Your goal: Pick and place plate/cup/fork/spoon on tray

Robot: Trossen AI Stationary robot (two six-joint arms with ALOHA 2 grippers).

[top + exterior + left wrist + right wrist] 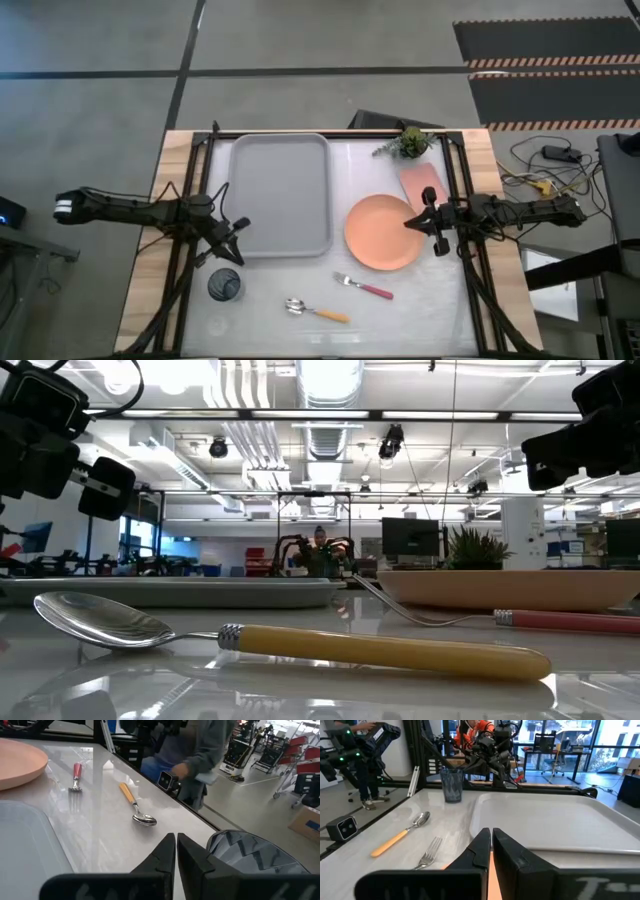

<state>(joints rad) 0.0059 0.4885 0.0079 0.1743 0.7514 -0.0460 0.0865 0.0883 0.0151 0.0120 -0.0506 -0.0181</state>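
The light-grey tray (280, 195) lies at the far left of the table. The salmon-orange plate (383, 232) lies flat to its right. The dark grey-blue cup (224, 285) stands upright near the left front. The fork (364, 287) and the spoon (317, 311) lie flat near the front edge. My left gripper (238, 230) is shut and empty, hovering by the tray's near left corner, above and beside the cup (255, 855). My right gripper (412, 222) is shut and empty, hovering over the plate's right part (490, 880).
A pink rectangular slab (422, 183) and a small green plant (408, 142) sit at the far right, behind the plate. A person (200, 750) sits just beyond the table's near edge. Bare tabletop lies between the cup and the cutlery.
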